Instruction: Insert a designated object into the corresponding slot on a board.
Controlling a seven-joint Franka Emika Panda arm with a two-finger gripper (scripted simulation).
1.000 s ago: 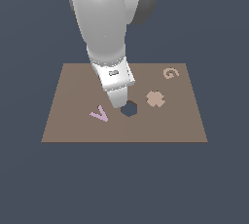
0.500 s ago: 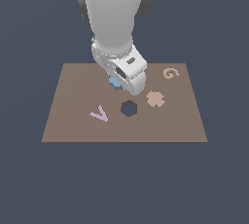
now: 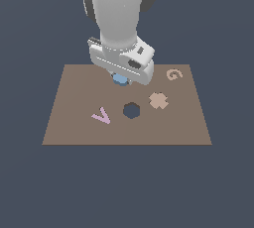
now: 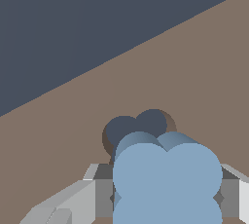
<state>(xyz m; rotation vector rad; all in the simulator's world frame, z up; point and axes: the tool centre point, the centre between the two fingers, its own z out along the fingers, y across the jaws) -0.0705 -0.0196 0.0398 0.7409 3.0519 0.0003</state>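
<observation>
The designated object (image 4: pixel 165 181), a light blue lobed block, sits between my gripper's fingers (image 4: pixel 99 194); the gripper (image 3: pixel 121 79) is shut on it. In the exterior view only the block's lower edge (image 3: pixel 120 80) shows under the hand, over the far middle of the brown board (image 3: pixel 74 123). In the wrist view the slot (image 4: pixel 131 128), a dark scalloped hole, lies just beyond the block and is partly covered by it. The block hangs just above the board, offset from the slot.
On the board lie a pink V piece (image 3: pixel 101 117), a dark hexagonal hole (image 3: pixel 131 110), a tan cross piece (image 3: pixel 158 100) and a tan G piece (image 3: pixel 173 74). The arm's body hides the board's far middle edge.
The gripper has moved from above the hexagonal hole toward the board's far side and turned, carrying the blue block with it.
</observation>
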